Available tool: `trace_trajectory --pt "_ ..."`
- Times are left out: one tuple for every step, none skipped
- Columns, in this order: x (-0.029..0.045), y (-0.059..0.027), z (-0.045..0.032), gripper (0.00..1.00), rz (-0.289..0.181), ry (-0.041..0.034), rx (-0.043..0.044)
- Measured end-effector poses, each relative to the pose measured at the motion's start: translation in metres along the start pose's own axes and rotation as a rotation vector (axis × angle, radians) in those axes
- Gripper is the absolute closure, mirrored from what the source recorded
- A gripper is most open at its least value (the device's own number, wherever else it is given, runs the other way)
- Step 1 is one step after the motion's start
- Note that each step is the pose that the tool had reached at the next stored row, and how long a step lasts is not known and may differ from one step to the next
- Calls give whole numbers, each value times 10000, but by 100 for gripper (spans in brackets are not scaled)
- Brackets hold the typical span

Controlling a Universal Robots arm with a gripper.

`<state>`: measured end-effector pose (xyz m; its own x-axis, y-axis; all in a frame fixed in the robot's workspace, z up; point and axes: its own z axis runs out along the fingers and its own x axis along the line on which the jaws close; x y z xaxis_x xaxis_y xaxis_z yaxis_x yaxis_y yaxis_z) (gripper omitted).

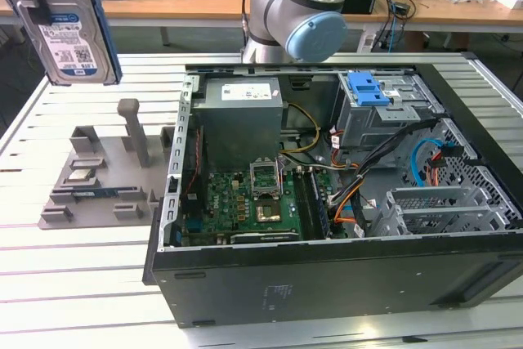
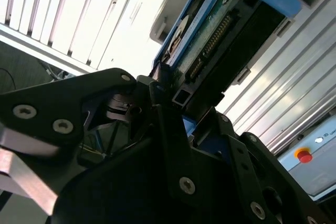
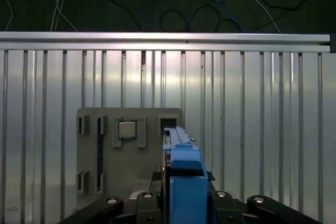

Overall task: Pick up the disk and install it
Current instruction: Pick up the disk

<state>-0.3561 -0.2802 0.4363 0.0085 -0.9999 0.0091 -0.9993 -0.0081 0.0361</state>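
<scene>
Pick-up half looks done to me. The black two-finger gripper [image 2: 181, 95] is clamped on the disk [image 1: 73, 34], a flat rectangular silver metal hard drive with a white-and-blue label and a blue plastic frame along its edges. The jaws are pinched in narrow on one end of it, so it's a firm hold and not just a touch.

The disk hangs in the air at the exterior view's far left, upright with the label facing that camera, touching nothing but the gripper. Below it, going by the first wrist view, is the flat grey plastic parts fixture [image 1: 98, 198], which sits on the slatted aluminium table [image 1: 82, 284].

Install half isn't done, I'd say. The open black computer case [image 1: 343, 284] lies well apart, toward the exterior view's right. The grey metal drive cage [image 1: 384, 124] inside it, with a bare blue plastic clip [image 1: 368, 87] on top, is nowhere near the disk.
</scene>
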Motion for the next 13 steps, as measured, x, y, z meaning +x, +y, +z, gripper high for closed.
trace_trajectory --pt "-2 1 -23 63 0 0 0" --pt "-5 2 -56 63 0 0 0" --pt "-6 3 -78 63 0 1 0" --pt "-8 3 -101 63 0 0 1" --pt "-9 4 -124 63 0 0 0" --pt "-11 5 -148 63 0 0 1" --pt "-13 6 -174 63 0 0 0" --pt "-16 8 -219 63 0 1 -1" --pt "-20 10 -273 63 0 0 0" --pt "-22 11 -295 63 0 0 0" --pt "-25 12 -330 63 0 0 1" --pt "-27 13 -356 63 0 0 0" --pt "-28 13 -380 63 0 0 0"
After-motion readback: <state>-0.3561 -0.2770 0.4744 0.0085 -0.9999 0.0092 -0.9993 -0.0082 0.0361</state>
